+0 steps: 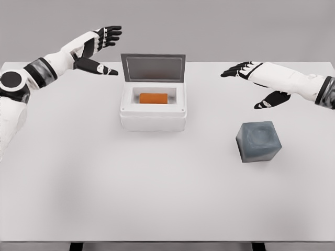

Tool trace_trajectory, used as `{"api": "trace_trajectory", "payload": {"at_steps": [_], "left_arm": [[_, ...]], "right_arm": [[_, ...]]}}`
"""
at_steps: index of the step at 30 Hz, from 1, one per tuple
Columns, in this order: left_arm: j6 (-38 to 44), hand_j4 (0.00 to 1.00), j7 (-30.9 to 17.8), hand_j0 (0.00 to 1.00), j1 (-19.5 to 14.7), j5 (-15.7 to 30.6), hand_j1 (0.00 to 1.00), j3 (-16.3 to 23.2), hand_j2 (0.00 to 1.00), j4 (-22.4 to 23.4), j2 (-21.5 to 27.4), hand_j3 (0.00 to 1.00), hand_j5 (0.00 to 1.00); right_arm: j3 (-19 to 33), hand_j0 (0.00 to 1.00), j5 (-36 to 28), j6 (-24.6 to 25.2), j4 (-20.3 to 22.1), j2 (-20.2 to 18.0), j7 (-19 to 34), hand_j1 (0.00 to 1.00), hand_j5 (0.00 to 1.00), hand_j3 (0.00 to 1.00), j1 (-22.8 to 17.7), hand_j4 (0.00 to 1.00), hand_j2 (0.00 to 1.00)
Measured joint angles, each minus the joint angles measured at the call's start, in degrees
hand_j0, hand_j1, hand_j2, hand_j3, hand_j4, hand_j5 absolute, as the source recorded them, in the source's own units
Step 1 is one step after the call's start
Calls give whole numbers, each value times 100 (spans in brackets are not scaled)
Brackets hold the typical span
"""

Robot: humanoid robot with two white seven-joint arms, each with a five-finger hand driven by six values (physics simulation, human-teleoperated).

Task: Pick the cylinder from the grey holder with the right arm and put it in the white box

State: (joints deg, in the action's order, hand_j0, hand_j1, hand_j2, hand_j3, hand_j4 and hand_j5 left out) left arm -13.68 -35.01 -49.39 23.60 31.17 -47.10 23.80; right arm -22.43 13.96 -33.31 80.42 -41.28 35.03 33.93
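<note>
An orange cylinder (153, 98) lies on its side inside the white box (153, 116), whose grey lid (153, 68) stands raised at the back. The grey holder (258, 141), a dark cube with a shallow hollow on top, stands on the table to the right and holds nothing. My right hand (251, 83) hovers above and behind the holder, fingers spread, holding nothing. My left hand (102, 48) is raised at the back left, left of the box lid, fingers spread and bare.
The white table (131, 193) spans the view, with its front edge near the bottom of the frame and its back edge behind the box. The box sits mid-table towards the back; the holder is about a hand's width to its right and nearer.
</note>
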Motion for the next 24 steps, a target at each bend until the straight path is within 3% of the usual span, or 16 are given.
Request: {"api": "trace_trajectory", "payload": {"at_steps": [14,20,24], "left_arm": [[31,100,0,100,-299,-51,100,82,100,910,-495,100,100],[5,100,0,100,-237,-100,100,132,100,931,-511,100,100],[-61,100,0,100,-193,-105,100,194,100,653,-468,100,100]], "right_arm": [[14,100,-3,17,47,-24,0,100,100,100,44,100,100],[17,100,-5,26,54,-21,0,100,100,100,53,100,100],[17,100,-6,25,59,-49,0,100,100,100,62,100,100]]}}
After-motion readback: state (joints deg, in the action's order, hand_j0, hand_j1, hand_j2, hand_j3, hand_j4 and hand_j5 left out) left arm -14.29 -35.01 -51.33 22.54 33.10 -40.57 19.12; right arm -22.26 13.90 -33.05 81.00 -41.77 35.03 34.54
